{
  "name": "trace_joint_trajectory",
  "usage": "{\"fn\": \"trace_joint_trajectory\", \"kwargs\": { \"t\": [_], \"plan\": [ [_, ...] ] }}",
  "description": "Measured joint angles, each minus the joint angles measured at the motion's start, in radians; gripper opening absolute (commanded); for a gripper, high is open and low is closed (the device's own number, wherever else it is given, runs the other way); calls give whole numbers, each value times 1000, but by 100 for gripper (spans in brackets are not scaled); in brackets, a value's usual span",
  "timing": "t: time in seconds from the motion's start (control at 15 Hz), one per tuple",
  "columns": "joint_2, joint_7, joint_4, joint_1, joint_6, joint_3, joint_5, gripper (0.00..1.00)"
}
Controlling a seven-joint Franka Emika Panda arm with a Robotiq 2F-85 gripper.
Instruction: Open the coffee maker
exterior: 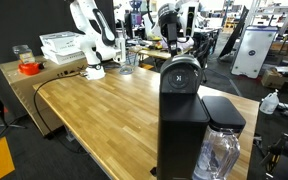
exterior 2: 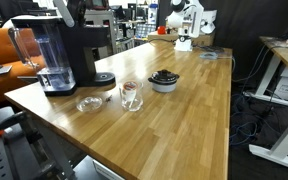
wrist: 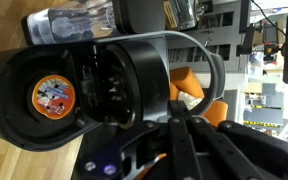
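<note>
Placement: the coffee maker (exterior: 182,115) stands at one end of the long wooden table (exterior: 94,105), close to the edge, at the near right in an exterior view. The same unit appears at the near left where the table (exterior 2: 184,120) is seen along its length in an exterior view. Its clear water tank (exterior 2: 31,50) touches the side of the black body. Standing at the table end leaves the head and handle reachable from above and from the front.

Claw: the claw (wrist: 176,138) enters from the bottom of the wrist view, close against the head of the machine. Only dark finger parts show. The claw is clenched, though it cannot be told whether it is grasping anything thin.

Head detail: the wrist view shows a round pod (wrist: 54,97) with an orange label seated in a black well, and a grey curved handle (wrist: 206,70) to the right of it. The visible pod suggests that the chamber is at least partly exposed. The exterior views are too small to confirm the lid angle. The claw is probably held near the handle because the handle is the lever that lifts the lid.

Surroundings: a glass (exterior 2: 131,95), a small bowl (exterior 2: 164,80) and a shallow clear dish (exterior 2: 89,103) sit to the right of the machine. The dish is near the base, and the bowl is farther off. None touches the machine, so judged from here they should not obstruct lid travel.
</note>
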Motion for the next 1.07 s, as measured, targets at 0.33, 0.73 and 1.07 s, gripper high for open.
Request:
{"fn": "trace_joint_trajectory", "kwargs": {
  "t": [0.33,0.73,1.07],
  "plan": [
    [-39,1,1,-3,0,-11,-82,0],
    [-146,21,-21,-6,4,-41,-174,0],
    [-242,94,-144,-6,46,-76,-217,0]
  ]
}}
